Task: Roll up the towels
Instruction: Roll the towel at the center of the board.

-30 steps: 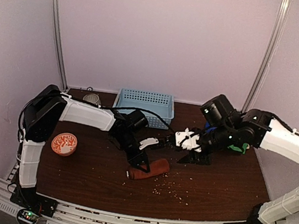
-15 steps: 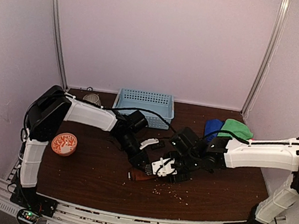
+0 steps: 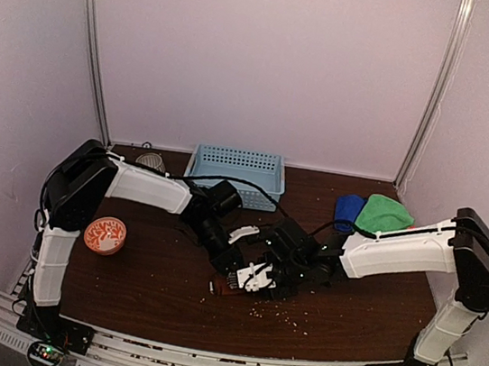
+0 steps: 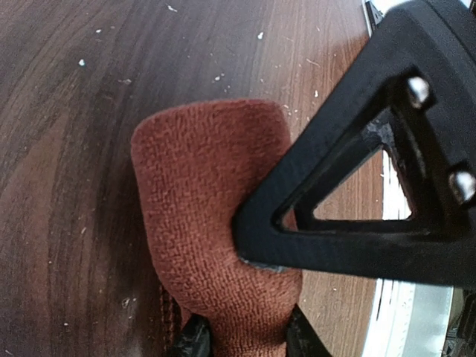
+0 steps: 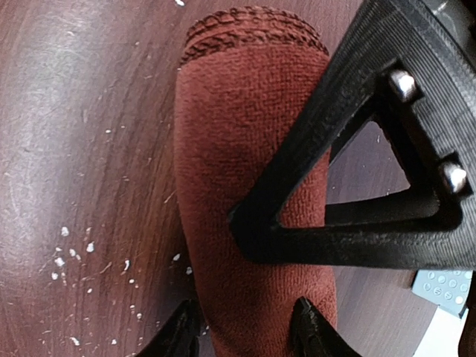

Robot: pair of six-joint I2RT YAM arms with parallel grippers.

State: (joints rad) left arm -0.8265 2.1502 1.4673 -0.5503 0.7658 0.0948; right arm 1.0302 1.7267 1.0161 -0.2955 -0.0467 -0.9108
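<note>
At the near middle of the table (image 3: pixel 147 292), the left gripper (image 3: pixel 234 269) clasps the rust-red towel (image 4: pixel 201 223), a short roll lying flat. The right gripper (image 3: pixel 258 279) is closing on the same roll from the right. Crumbs (image 3: pixel 276 313) lie just nearer. Far right, the blue towel (image 3: pixel 346 212) and green towel (image 3: pixel 384 214) touch.

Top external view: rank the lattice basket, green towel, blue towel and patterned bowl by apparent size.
1. Light blue lattice basket.
2-3. Green towel and orange patterned bowl look alike, so they are not ranked.
4. Blue towel, smallest.
</note>
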